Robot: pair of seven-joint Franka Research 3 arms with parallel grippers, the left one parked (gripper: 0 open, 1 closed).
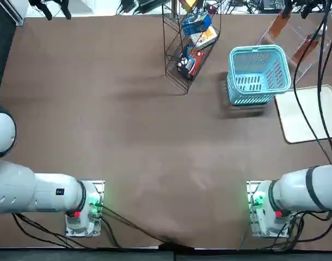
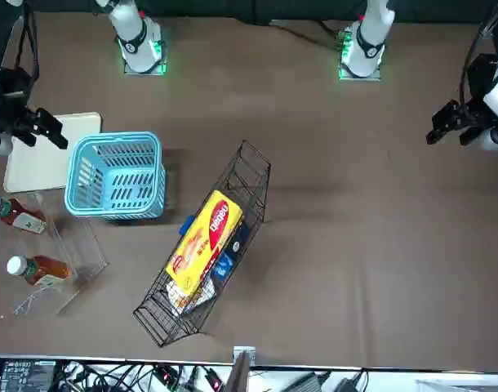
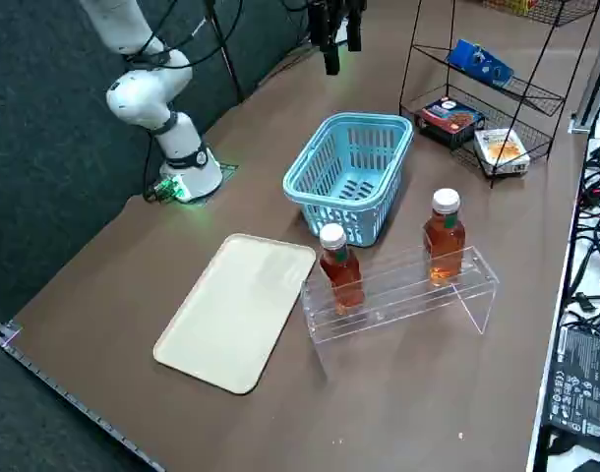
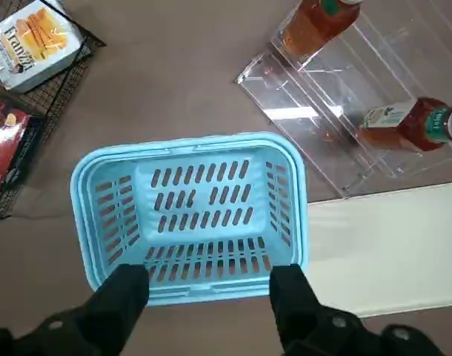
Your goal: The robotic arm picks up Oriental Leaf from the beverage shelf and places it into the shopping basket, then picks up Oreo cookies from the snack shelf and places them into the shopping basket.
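Two small Oriental Leaf bottles [image 3: 341, 275] [image 3: 445, 239] of amber-brown tea stand upright and apart on the clear stepped beverage shelf [image 3: 391, 294], each with a white cap and a green band at the neck. Just beside that stand is the turquoise shopping basket [image 3: 349, 172], sitting upright on the bench [image 1: 122, 130], its slotted walls and floor in view. A cream tray [image 3: 231, 310] with rounded corners lies flat near the basket and the stand.

The right gripper [image 4: 210, 285] hangs over the bench on the robot's side of the basket, pointing down. Its fingers [image 4: 122, 304] are spread wide apart and have hold of nothing; the wrist view looks past them onto the basket.

To the robot's left of the basket, and apart from it, stands the black wire snack shelf [image 3: 521, 90]. The bright blue pack of Oreo cookies [image 3: 480, 64] rests tilted on its middle tier. A yellow pack [image 2: 205, 243] with a red label lies on the tier above. On the tier below are a dark red-blue pack [image 3: 450, 118] and a white pack [image 3: 502, 150] with a golden food picture, side by side.
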